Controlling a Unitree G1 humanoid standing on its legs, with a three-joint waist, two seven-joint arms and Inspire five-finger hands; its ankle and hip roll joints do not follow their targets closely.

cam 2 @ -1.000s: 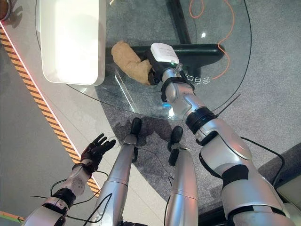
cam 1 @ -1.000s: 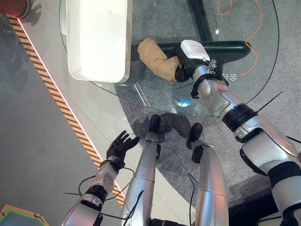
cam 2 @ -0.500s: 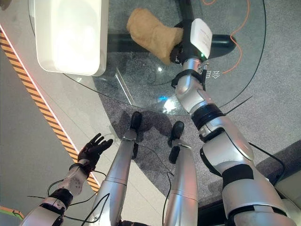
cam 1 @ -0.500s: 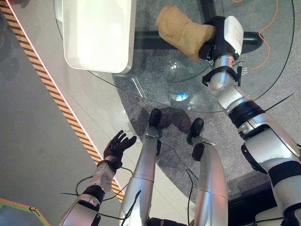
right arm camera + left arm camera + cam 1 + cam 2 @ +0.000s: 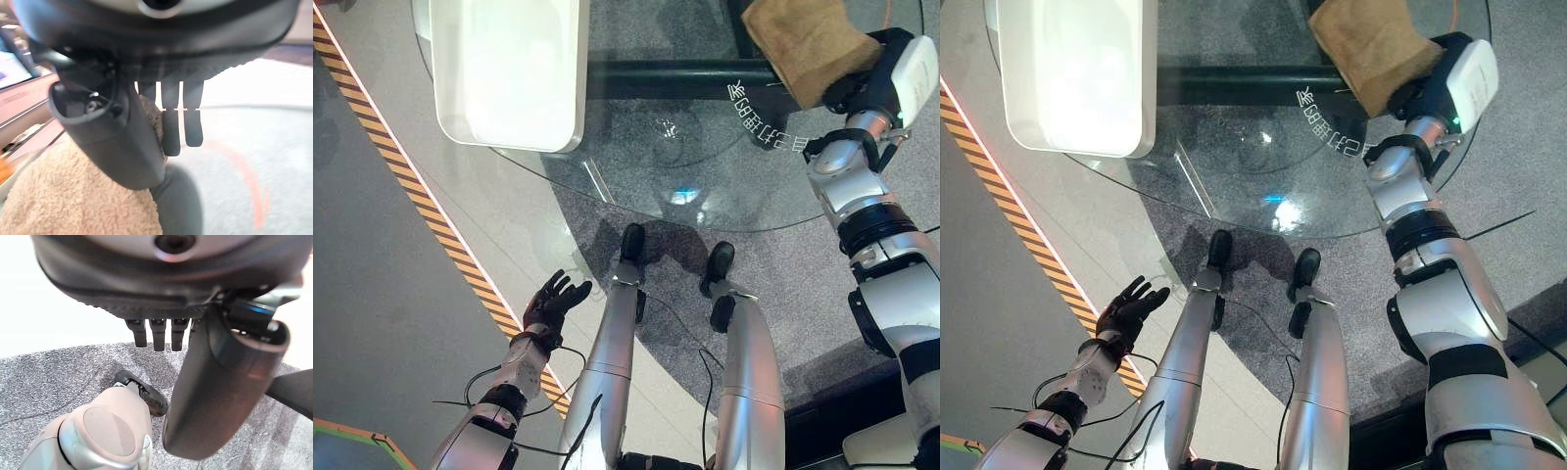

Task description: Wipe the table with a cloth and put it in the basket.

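On the round glass table [image 5: 636, 186], a white rectangular basket [image 5: 509, 73] sits at the left edge. The right hand [image 5: 1420, 93] presses a tan fluffy cloth [image 5: 1371, 44] near the far right edge, fingers mostly closed. The left hand [image 5: 553, 304] hangs open, low beside the table.

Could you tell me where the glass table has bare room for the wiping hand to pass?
Free: the middle of the glass table, between the white basket on the robot's left and the cloth under the right hand. The near rim is bare too. Crowded: the far right, where cloth and hand sit.
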